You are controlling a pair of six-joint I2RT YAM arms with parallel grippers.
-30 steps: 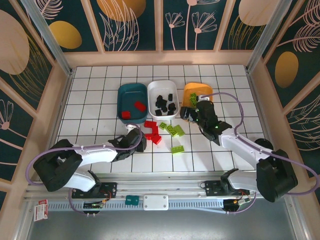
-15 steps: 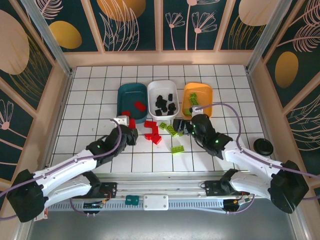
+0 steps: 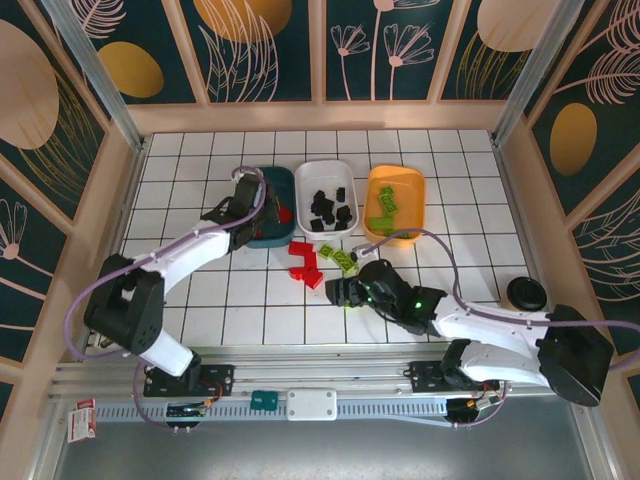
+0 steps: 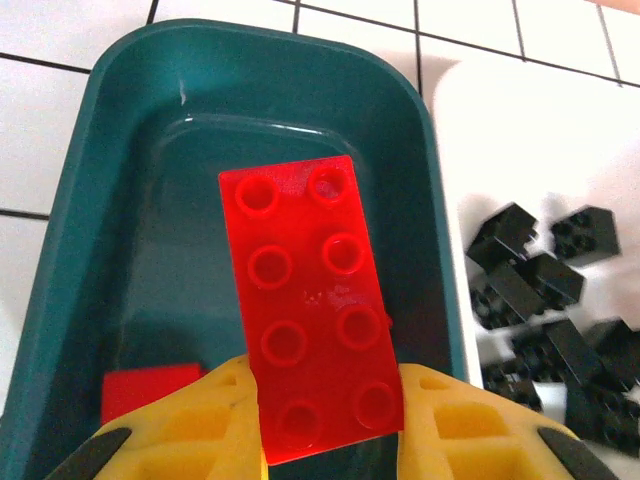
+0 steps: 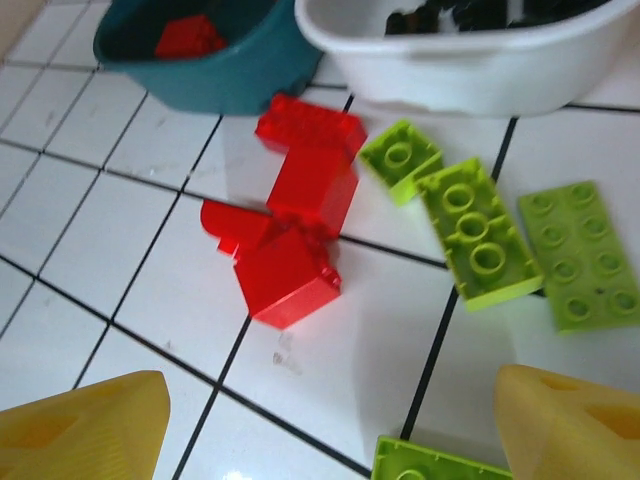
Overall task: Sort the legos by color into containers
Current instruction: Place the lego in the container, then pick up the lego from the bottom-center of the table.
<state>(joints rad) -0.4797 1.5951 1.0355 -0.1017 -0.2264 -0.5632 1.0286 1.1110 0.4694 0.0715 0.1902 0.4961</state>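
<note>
Swung up off the bench with left jaws, now above teal tray (image 4: 90,230), clamped on red brick (image 4: 310,310); second red brick (image 4: 150,392) lying inside tray. Pulled back nearer with right jaws, spread apart over green brick (image 5: 440,468), near red pile (image 5: 295,240) and loose green bricks (image 5: 478,240) on bench (image 5: 100,250).

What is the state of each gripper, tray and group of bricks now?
left gripper: shut on red brick, above teal tray
right gripper: open, empty
teal tray: second red brick inside
white tray: holds black bricks
orange tray: holds green bricks
loose red bricks: on table, unsorted
loose green bricks: on table, unsorted
</note>
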